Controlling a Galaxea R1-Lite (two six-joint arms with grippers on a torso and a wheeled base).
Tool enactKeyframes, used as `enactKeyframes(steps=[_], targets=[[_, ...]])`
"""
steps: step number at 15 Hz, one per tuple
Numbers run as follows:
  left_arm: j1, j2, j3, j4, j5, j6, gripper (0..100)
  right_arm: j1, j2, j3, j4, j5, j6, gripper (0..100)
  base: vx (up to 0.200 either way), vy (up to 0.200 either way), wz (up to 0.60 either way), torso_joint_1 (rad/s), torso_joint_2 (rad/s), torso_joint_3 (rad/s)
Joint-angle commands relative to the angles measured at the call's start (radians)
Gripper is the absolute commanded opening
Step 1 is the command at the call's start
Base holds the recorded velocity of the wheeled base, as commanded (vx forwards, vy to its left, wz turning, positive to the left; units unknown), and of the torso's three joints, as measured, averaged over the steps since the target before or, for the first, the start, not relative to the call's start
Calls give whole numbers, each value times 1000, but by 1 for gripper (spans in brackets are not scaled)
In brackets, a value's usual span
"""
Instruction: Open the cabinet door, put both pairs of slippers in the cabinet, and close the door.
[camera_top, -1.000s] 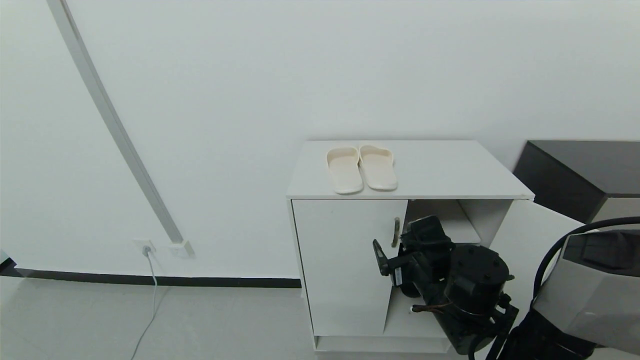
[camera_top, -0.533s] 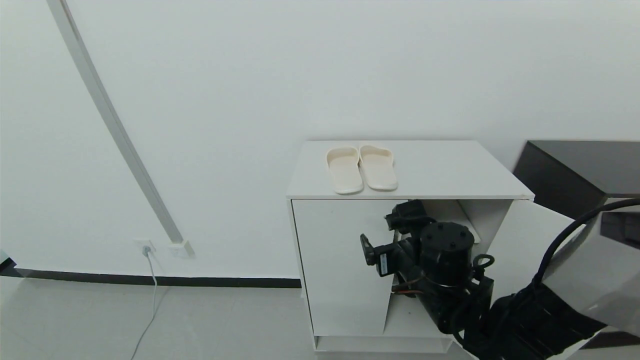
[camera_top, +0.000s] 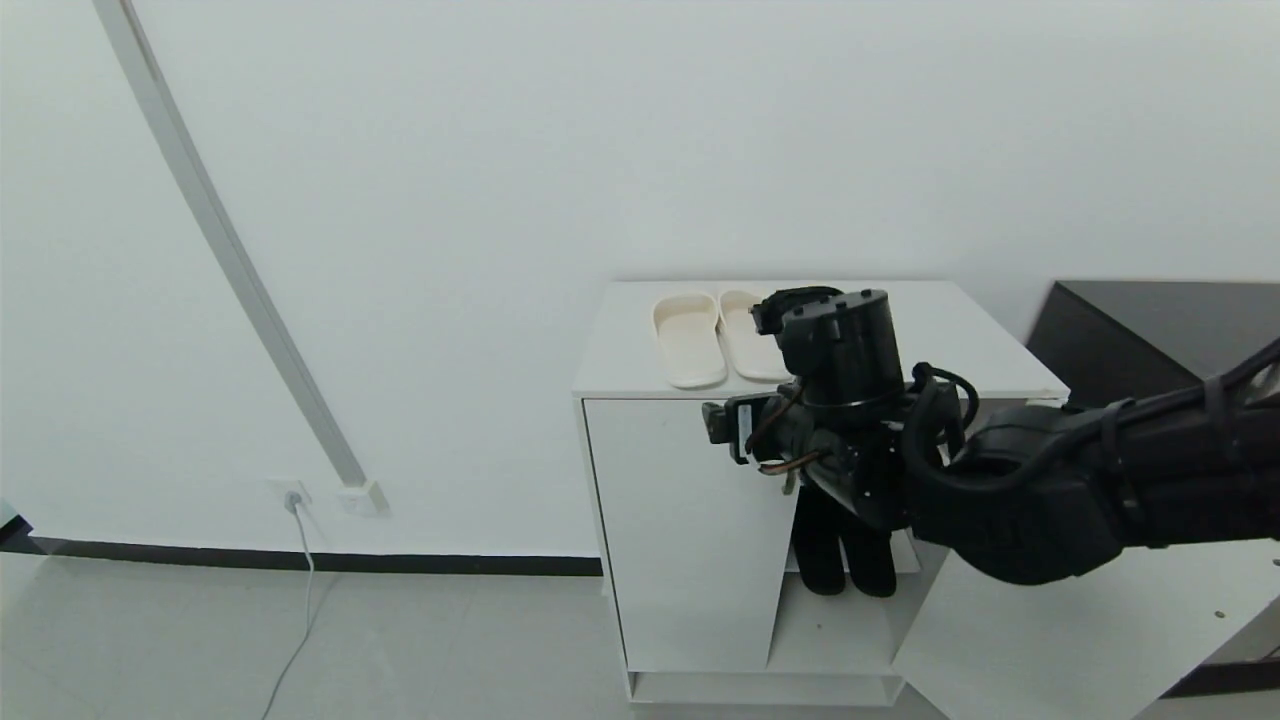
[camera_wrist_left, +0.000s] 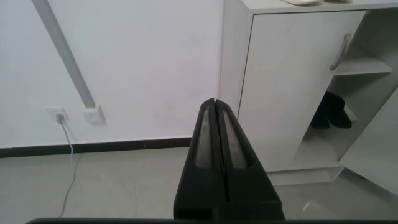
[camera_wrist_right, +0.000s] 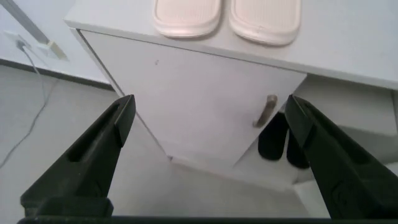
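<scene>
A cream pair of slippers (camera_top: 700, 338) lies side by side on top of the white cabinet (camera_top: 900, 345). My right arm is raised in front of the cabinet's top edge, partly covering the right cream slipper. In the right wrist view my right gripper (camera_wrist_right: 209, 102) is wide open and holds nothing, just before the cream slippers (camera_wrist_right: 186, 14) and above the door handle (camera_wrist_right: 267, 111). The left door (camera_top: 690, 530) is closed, the right door (camera_top: 1060, 640) swung wide. A black pair of slippers (camera_top: 845, 550) stands inside. My left gripper (camera_wrist_left: 216, 106) is shut on nothing, low and well off to the cabinet's left.
A dark low cabinet (camera_top: 1150, 340) stands close on the right. On the wall to the left are a slanting grey conduit (camera_top: 220, 240) and a socket with a hanging cable (camera_top: 290, 497). Grey floor lies open left of the cabinet.
My right arm has risen from in front of the cabinet's open half to the level of its top. The black slippers inside have come into sight.
</scene>
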Motion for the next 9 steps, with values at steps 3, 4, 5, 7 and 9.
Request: enactKeyframes(steps=[3, 4, 5, 7, 9], targets=[[0, 1, 0, 0, 0, 0, 0, 2, -15, -119, 93, -1, 54, 100, 0, 0, 0, 0, 0, 0], [0, 1, 0, 0, 0, 0, 0, 8, -7, -117, 93, -2, 57, 100, 0, 0, 0, 0, 0, 0], [0, 1, 0, 0, 0, 1, 0, 10, 2, -117, 85, -2, 57, 100, 0, 0, 0, 0, 0, 0], [0, 1, 0, 0, 0, 1, 0, 13, 13, -117, 53, -2, 54, 100, 100, 0, 0, 1, -1, 1], [0, 1, 0, 0, 0, 1, 0, 15, 21, -113, 36, -2, 51, 100, 200, 0, 0, -5, -2, 2]])
